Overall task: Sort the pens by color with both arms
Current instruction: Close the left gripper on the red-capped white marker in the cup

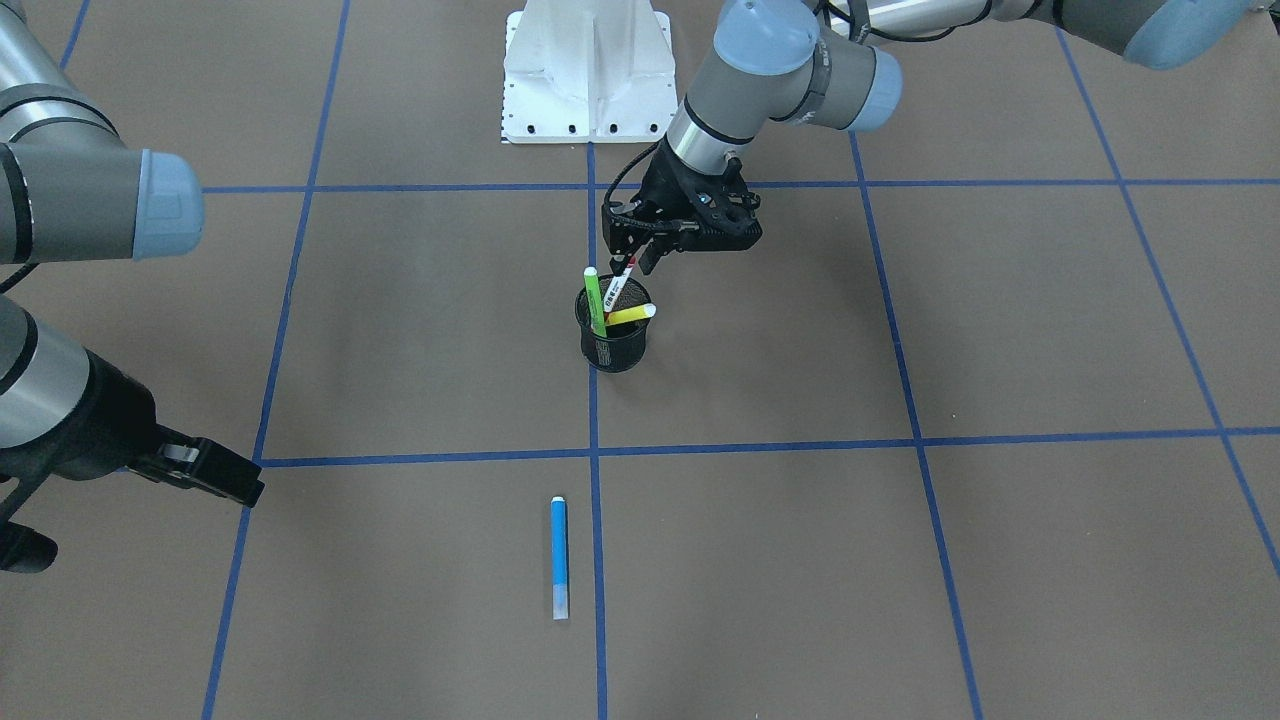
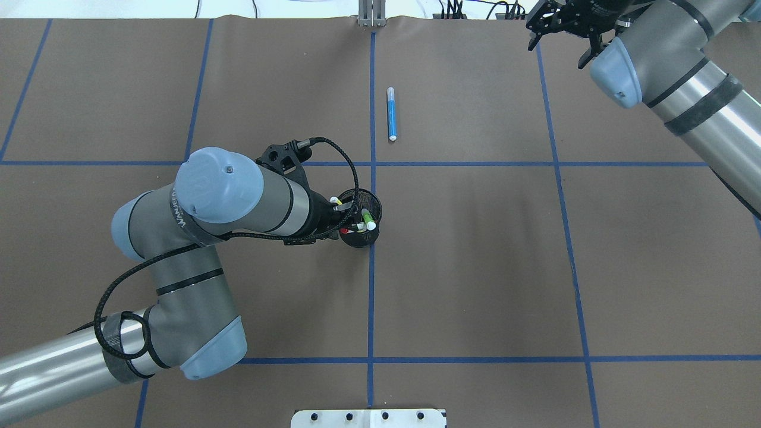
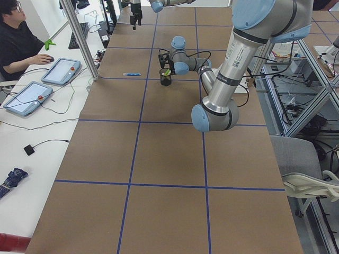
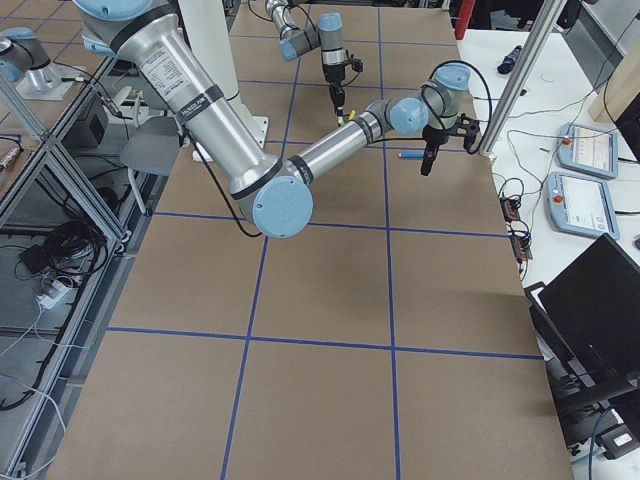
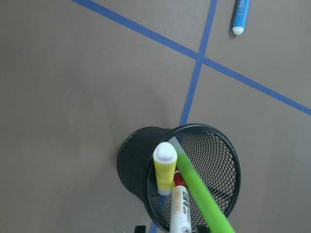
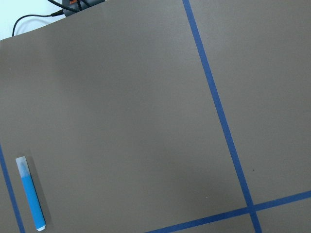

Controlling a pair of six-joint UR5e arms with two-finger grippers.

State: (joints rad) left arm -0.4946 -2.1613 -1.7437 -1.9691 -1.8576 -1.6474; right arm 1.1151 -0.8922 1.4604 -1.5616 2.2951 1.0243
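A black mesh cup [image 1: 612, 345] stands at the table's middle. It holds a green pen [image 1: 595, 300], a yellow pen [image 1: 630, 315] with pale caps and a white-barrelled red-capped pen [image 5: 179, 213]. My left gripper [image 1: 635, 262] is right above the cup and is part open around the top of the white pen [image 1: 627, 270]. A blue pen [image 1: 560, 555] lies flat on the table, well away from the cup on the operators' side; it also shows in the overhead view [image 2: 391, 113]. My right gripper [image 2: 559, 44] hovers open and empty near the far edge, to the side of the blue pen.
The white pedestal base [image 1: 588, 70] stands behind the cup on the robot's side. Blue tape lines [image 1: 595, 450] divide the brown table into squares. An operator [image 3: 18, 42] sits at a side desk with tablets, beyond the table's edge.
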